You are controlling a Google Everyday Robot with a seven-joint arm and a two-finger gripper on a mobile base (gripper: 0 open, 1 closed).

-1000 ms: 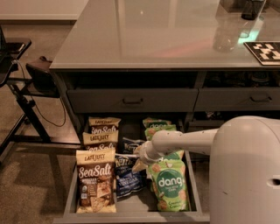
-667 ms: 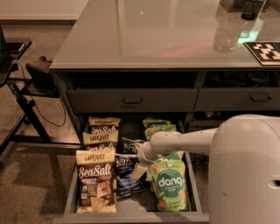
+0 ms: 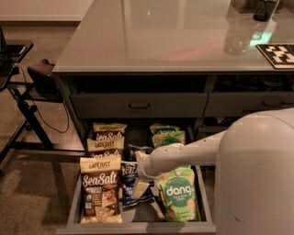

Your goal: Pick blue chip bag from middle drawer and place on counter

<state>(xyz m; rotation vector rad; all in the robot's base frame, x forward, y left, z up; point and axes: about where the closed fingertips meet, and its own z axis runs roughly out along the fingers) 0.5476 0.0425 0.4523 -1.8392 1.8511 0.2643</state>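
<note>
The middle drawer (image 3: 138, 227) is pulled open below the counter (image 3: 161, 36). The blue chip bag (image 3: 129, 175), dark navy with white lettering, lies in the drawer's middle column near the front. My gripper (image 3: 140, 187) reaches in from the right on a white arm and sits right on the bag's right half, hiding part of it. Tan Late July Sea Salt bags (image 3: 100, 188) lie to the left of the blue bag. Green dang bags (image 3: 177, 197) lie to its right, under my arm.
More Late July bags (image 3: 109, 131) and a dang bag (image 3: 166, 135) fill the drawer's back. Closed drawer fronts (image 3: 138, 105) sit above. On the counter's far right are a clear bottle (image 3: 236, 39), a dark cup (image 3: 265, 9) and a marker tile (image 3: 278, 54). A dark stand (image 3: 27, 92) is at left.
My gripper has stayed on the blue chip bag while moving a few centimetres across and slightly up. The bag's top edge has shifted slightly under it.
</note>
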